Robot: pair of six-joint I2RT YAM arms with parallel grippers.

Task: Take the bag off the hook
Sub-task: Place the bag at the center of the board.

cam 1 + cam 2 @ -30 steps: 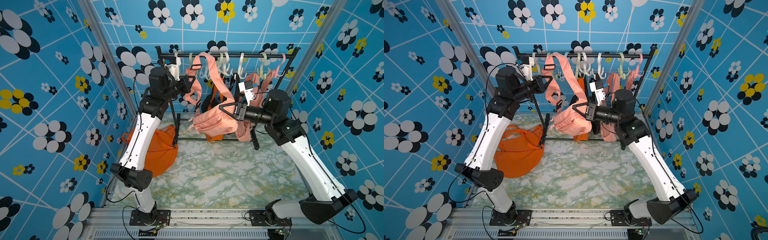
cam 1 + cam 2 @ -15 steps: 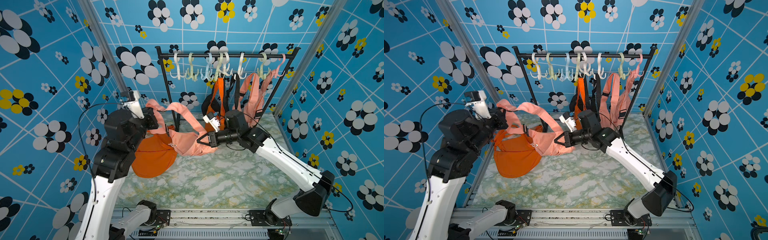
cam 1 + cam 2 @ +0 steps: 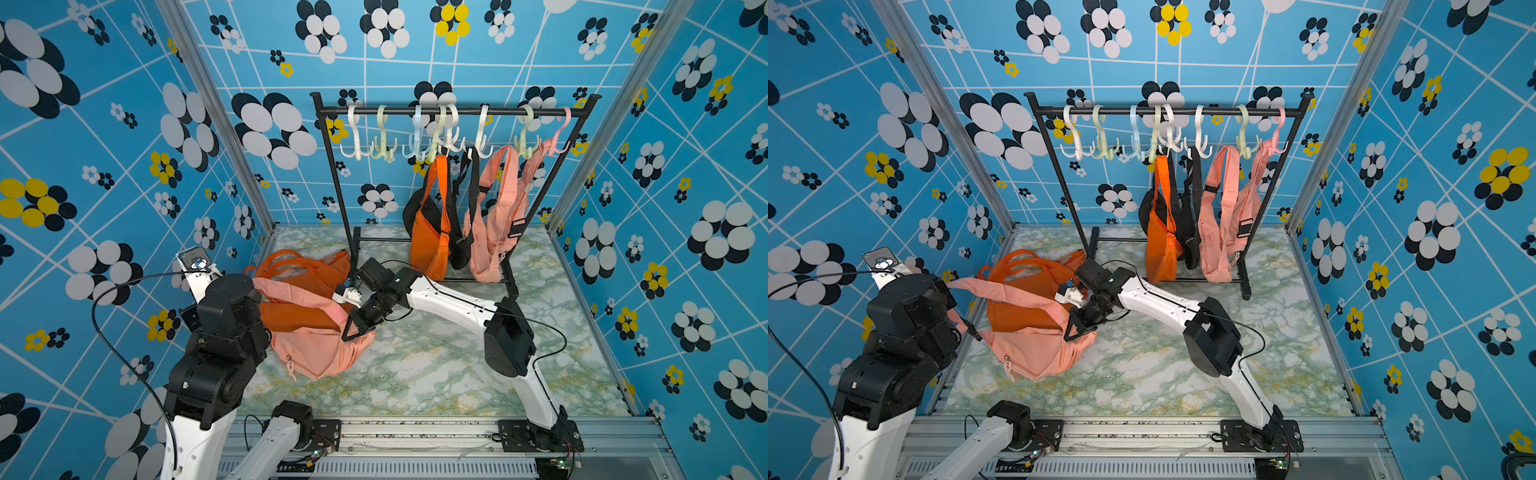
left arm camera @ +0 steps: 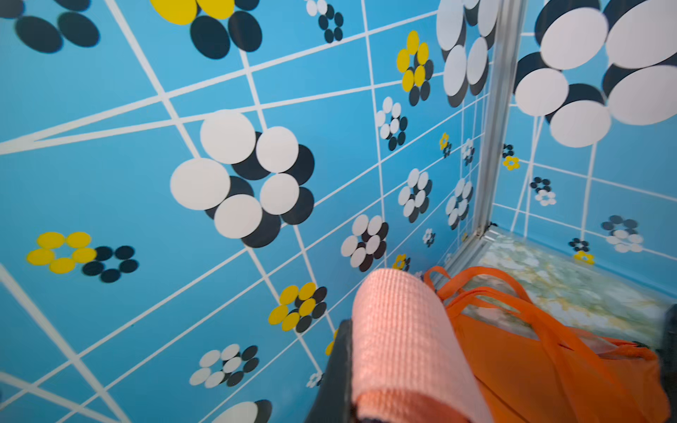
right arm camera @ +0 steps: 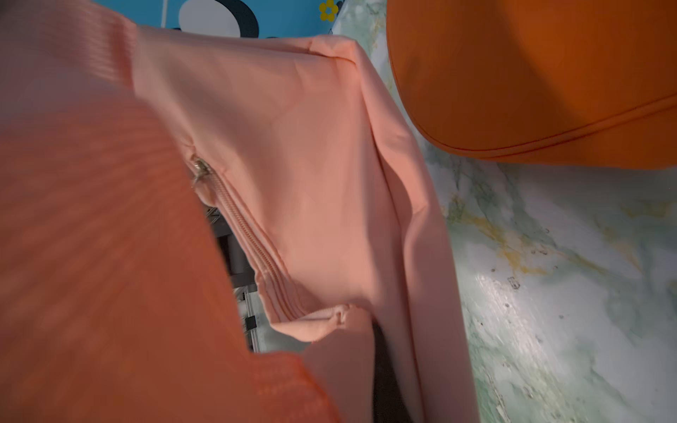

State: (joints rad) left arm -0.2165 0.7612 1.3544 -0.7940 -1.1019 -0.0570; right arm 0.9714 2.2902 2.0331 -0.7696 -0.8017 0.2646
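Right gripper (image 3: 354, 329) is pressed together on the upper edge of the peach sling bag (image 3: 316, 349). The bag is clear of the hook rack (image 3: 457, 111), down at the table (image 3: 436, 374) and overlapping an orange tote (image 3: 299, 270). My left gripper (image 3: 969, 328) pinches its strap (image 4: 403, 348). Both wrist views show the strap's ribbed weave, and only the right wrist view shows the zipper (image 5: 249, 238).

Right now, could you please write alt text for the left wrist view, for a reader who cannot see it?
A pink webbing strap, pinched in the left gripper, fills the near foreground. Beside it an orange tote bag lies on the marbled table, in a corner of blue walls printed with flowers.
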